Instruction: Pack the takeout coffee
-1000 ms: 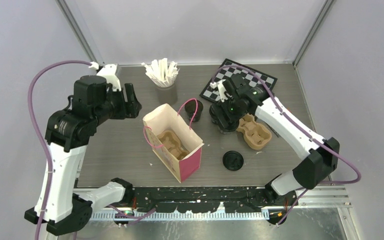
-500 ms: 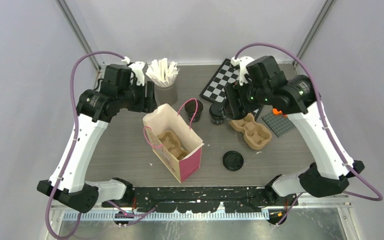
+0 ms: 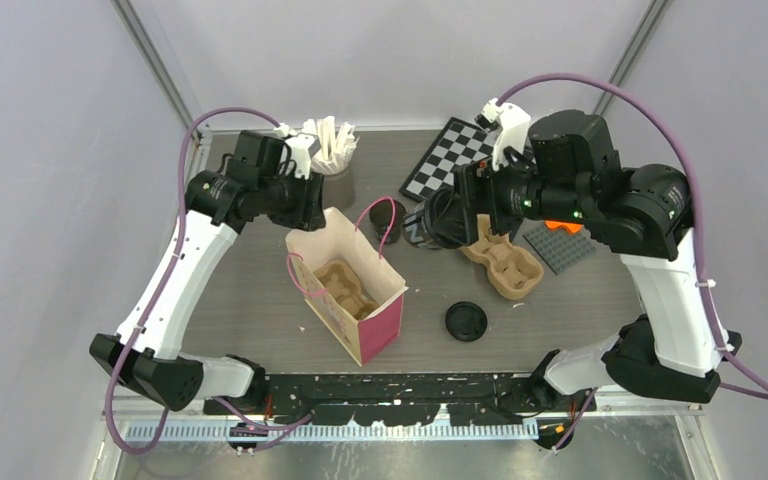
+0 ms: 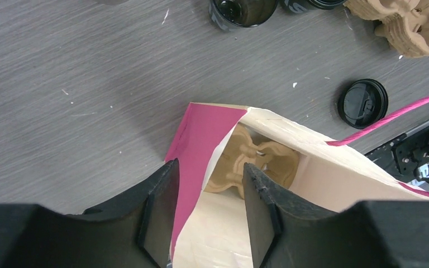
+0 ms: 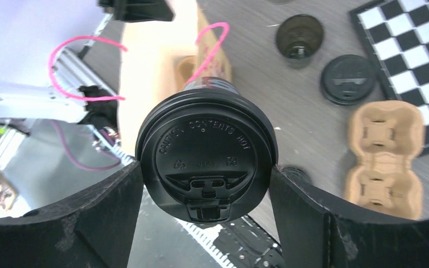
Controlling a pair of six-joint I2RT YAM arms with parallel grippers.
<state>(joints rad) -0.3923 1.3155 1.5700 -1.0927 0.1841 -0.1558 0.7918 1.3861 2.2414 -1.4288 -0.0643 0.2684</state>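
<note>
Coffee cup (image 5: 206, 148) tight between fingers (image 5: 111, 218) of right claw (image 5: 205, 187)

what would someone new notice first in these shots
The right hand holds a lidded black cup in the air, right of the pink-and-cream paper bag standing open mid-table. A brown pulp carrier sits inside it, and the open left hand straddles the bag's far rim.
</note>
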